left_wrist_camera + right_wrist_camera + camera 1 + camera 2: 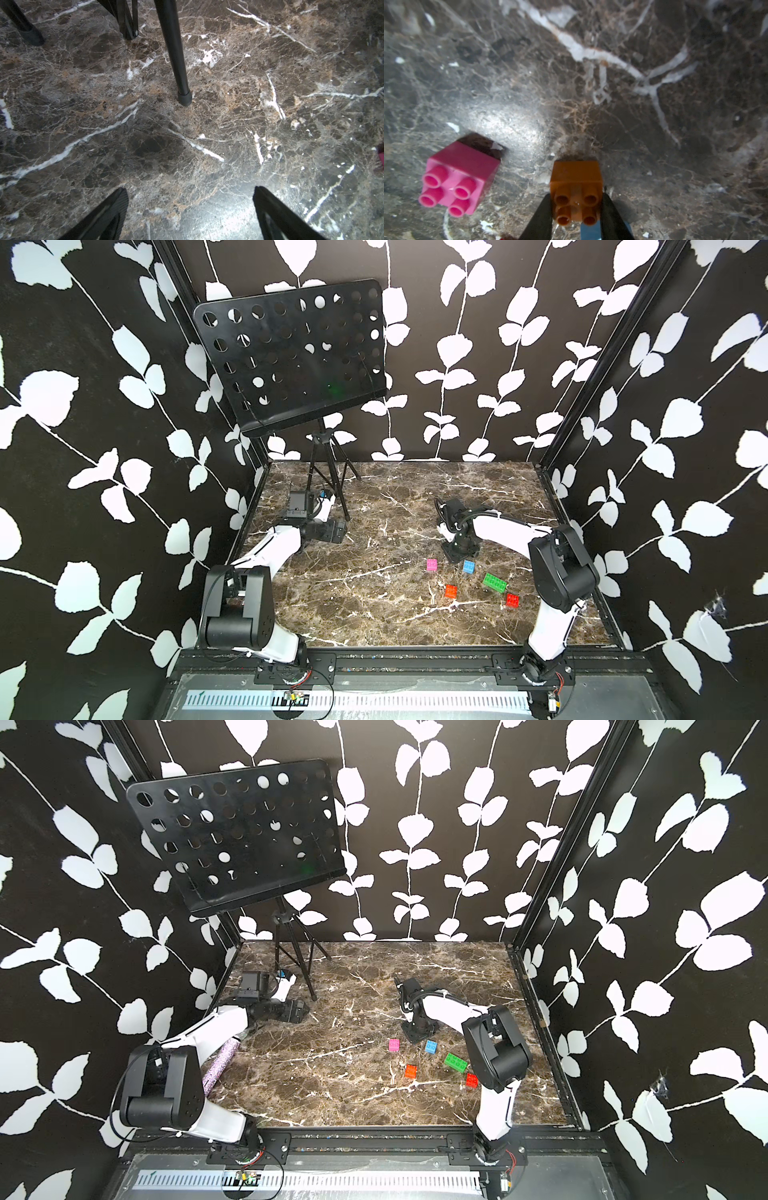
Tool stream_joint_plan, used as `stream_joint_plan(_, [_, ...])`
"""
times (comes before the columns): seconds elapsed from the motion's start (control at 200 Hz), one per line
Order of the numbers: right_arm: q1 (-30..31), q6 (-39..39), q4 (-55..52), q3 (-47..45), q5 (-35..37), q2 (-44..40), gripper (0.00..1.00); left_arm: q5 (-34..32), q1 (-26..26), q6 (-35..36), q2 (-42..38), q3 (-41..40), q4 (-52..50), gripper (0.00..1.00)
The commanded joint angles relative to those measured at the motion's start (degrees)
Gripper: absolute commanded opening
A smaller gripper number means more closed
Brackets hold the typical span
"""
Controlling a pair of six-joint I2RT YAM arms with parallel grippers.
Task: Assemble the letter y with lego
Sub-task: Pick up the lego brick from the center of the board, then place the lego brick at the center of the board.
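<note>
Lego: six small studded bricks lie loose on the right half of the marble table, and none is joined yet.
Places: the pink brick and the blue brick lie close to the right arm's tip. The long green brick, the red-orange brick and the red brick lie nearer the front edge. All of them are apart from each other.
Orange brick: the arm hides it in both top views. In the right wrist view it has its studs up and the pink brick is near it.
Right pincer: it is pressed together on the orange brick, with one finger on each side wall.
Left pincer: it is spread wide and holds nothing. It is over bare table by a leg of the music stand, well apart from the bricks.
Step in hand: I judge it is the pick-up of the orange brick, probably a piece for the stem of the letter y.
Doing it well: lift straight up, because the blue brick sits just behind one finger and is easy to knock. Keep the brick level with its studs up, so that it meets the next piece squarely.
Look: the plastic is glossy and slightly see-through. The square bricks have four round studs, and the green one is longer with two rows. The smooth walls may slip if the grip tilts.
Progress: the letter y is not begun.
</note>
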Motion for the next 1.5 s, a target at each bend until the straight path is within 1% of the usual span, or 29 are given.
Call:
stream_joint_plan(0.0, [0.16, 2.10, -0.07, 0.78, -2.22, 0.34, 0.30, 0.53, 0.18, 0.74, -0.33, -0.24, -0.47, 0.96])
stream_joint_plan(0.095, [0.81, 6.60, 1.56, 0.71, -5.43, -0.10, 0.27, 0.53, 0.20, 0.71, -0.44, -0.22, -0.50, 0.96])
stream_joint_plan(0.3, [6.68, 17.48, 4.55, 2.45, -6.04, 1.54, 0.27, 0.66, 0.19, 0.81, -0.74, -0.22, -0.49, 0.96])
stream_joint_plan(0.39, [9.22, 20.85, 4.39, 4.54, -4.43, 3.12, 0.27, 0.63, 0.18, 0.84, -0.99, -0.25, -0.54, 0.96])
stream_joint_plan(0.505, [10.50, 24.76, 4.15, 8.58, -2.57, 4.15, 0.25, 0.71, 0.23, 0.89, -1.29, -0.41, -0.49, 0.97])
stream_joint_plan(0.68, [11.61, 28.49, 3.11, 12.60, 0.18, 5.01, 0.25, 0.62, 0.18, 0.91, -1.78, -0.32, -0.56, 0.97])
stream_joint_plan(0.93, [11.79, 31.27, 1.09, 17.81, 1.08, 10.13, 0.27, 0.53, 0.18, 0.98, -2.24, -0.22, -0.86, 0.97])
stream_joint_plan(1.06, [11.77, 32.83, 0.56, 18.96, 1.03, 12.18, 0.28, 0.84, 0.19, 0.80, -2.26, -0.22, -0.95, 0.97])
stream_joint_plan(1.205, [11.74, 33.45, 0.23, 19.42, 0.59, 13.33, 0.32, 1.02, 0.21, 0.67, -2.34, -0.26, -1.02, 0.97])
stream_joint_plan(1.24, [11.75, 33.39, 0.23, 19.47, 0.46, 13.33, 0.36, 1.10, 0.19, 0.60, -2.35, -0.30, -0.99, 0.97])
stream_joint_plan(1.305, [11.79, 33.24, 0.29, 19.50, 0.15, 13.00, 0.45, 1.23, 0.23, 0.54, -2.29, -0.32, -0.87, 0.97])
stream_joint_plan(1.35, [11.74, 32.99, 0.48, 19.53, 0.11, 12.35, 0.49, 1.32, 0.18, 0.53, -2.22, -0.31, -0.93, 0.97])
stream_joint_plan(1.495, [11.69, 31.67, -0.36, 18.68, 1.96, 7.10, 0.52, 2.88, 0.21, 0.28, -2.12, -0.30, -1.21, 0.96])
